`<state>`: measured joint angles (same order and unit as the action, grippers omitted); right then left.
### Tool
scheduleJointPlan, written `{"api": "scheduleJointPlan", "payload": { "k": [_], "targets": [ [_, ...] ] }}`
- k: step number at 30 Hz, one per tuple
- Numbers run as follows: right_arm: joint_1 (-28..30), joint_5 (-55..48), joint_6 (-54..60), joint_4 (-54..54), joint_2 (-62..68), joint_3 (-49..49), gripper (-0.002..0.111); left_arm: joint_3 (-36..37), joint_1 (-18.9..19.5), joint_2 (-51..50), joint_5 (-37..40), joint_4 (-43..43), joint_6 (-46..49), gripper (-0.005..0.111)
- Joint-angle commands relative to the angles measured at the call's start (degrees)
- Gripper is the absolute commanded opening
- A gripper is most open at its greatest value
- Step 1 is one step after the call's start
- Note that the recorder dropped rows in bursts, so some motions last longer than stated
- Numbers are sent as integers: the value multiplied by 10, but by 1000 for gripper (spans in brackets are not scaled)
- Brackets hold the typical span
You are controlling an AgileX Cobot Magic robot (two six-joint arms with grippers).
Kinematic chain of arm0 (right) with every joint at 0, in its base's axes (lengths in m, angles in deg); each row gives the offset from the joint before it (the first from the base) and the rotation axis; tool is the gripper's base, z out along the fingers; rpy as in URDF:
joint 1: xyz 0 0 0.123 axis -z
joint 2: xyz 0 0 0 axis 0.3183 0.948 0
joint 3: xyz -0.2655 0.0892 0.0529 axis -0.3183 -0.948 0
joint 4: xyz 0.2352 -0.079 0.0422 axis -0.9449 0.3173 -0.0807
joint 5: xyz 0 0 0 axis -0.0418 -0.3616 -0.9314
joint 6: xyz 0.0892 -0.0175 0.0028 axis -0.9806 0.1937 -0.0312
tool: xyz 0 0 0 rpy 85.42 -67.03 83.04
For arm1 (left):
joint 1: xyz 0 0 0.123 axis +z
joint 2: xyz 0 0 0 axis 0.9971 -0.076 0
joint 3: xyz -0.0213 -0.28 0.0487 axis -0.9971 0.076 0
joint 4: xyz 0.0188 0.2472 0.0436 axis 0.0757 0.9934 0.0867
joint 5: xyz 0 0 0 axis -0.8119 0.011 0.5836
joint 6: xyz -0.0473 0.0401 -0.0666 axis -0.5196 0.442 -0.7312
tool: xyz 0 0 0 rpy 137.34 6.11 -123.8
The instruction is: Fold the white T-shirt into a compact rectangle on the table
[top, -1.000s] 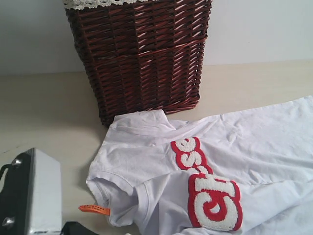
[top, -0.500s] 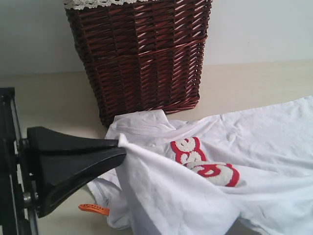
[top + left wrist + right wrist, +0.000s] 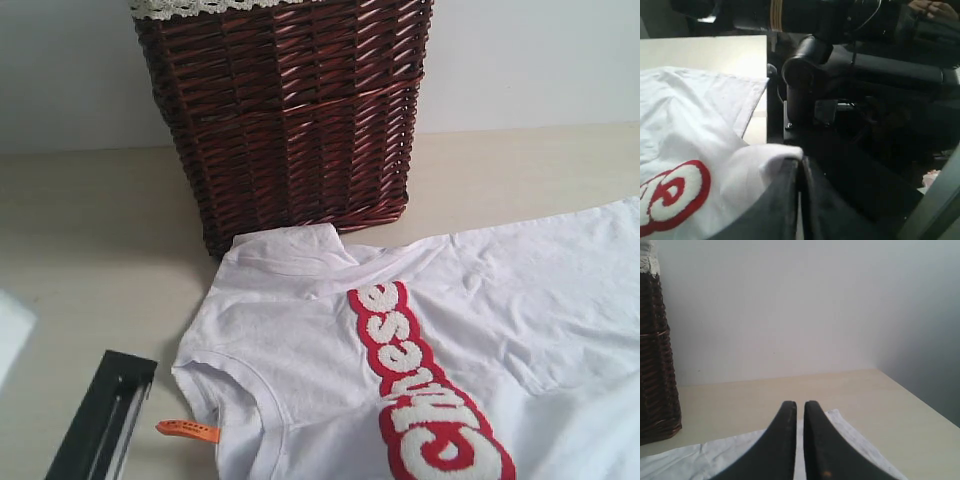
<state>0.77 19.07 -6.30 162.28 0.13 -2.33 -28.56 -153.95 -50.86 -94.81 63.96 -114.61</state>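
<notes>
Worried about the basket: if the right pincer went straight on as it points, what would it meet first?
Not the basket, which stands off to one side. The right pincer seems aimed over bare table at the pale wall; depth unclear.

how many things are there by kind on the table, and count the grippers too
T-shirts: 1 (white T-shirt)
Baskets: 1 (wicker basket)
Grippers: 2 (left gripper, right gripper)
Total: 4
</notes>
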Motion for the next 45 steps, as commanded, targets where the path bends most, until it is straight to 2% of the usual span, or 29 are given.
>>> {"api": "scheduleJointPlan", "payload": {
  "k": [1,3,4,5,6,8,9,10,13,14,15,16,18,19,20,21,24,26,32,37,45],
  "targets": [
    [0,-3,1,0,-3,-2,8,21,-4,-15,-33,-25,-26,0],
    [0,-3,1,0,-3,-2,8,22,-4,-18,-55,-28,-55,10],
    [0,-3,1,0,-3,-2,8,22,-4,-18,-66,-30,-64,18],
    [0,-3,1,0,-3,-2,8,22,-4,-18,-82,-34,-71,33],
    [0,-3,1,0,-3,-2,8,22,-4,-18,-88,-35,-77,42],
    [0,-3,1,0,-3,-2,8,22,-4,-18,-94,-37,-91,57],
    [0,-3,1,0,-3,-2,8,22,-4,-18,-84,-39,-92,60],
    [0,-3,1,0,-3,-2,8,22,-4,-18,-65,-46,-92,58],
    [0,-3,1,0,-3,-2,8,22,-2,-18,121,-80,-92,36],
    [0,-3,1,0,-3,-2,8,22,-2,-26,245,-87,-92,22],
    [0,-3,1,0,-3,-2,8,22,0,-35,308,-102,-95,14],
    [0,-3,1,0,-3,-2,8,22,15,-61,366,-120,-96,0],
    [0,-3,1,0,-3,-2,8,20,49,-99,359,-121,-96,0],
    [0,-3,1,0,-3,-2,8,14,90,-140,322,-121,-98,0],
    [0,-3,1,0,-3,-2,8,9,115,-164,296,-121,-98,0],
    [0,-3,1,0,-3,-2,8,-3,166,-205,245,-122,-98,0],
    [0,-3,1,0,-3,-2,8,-30,223,-277,159,-120,-98,0],
    [0,-3,1,0,-3,-2,8,-57,247,-317,130,-119,-98,0],
    [0,-3,1,0,-3,-2,8,-128,255,-408,115,-99,-98,0],
    [0,-3,1,0,-3,-2,8,-133,255,-462,104,-97,-152,0],
    [0,-3,1,0,-3,-2,8,-133,236,-504,61,-46,-216,0]
  ]
}}
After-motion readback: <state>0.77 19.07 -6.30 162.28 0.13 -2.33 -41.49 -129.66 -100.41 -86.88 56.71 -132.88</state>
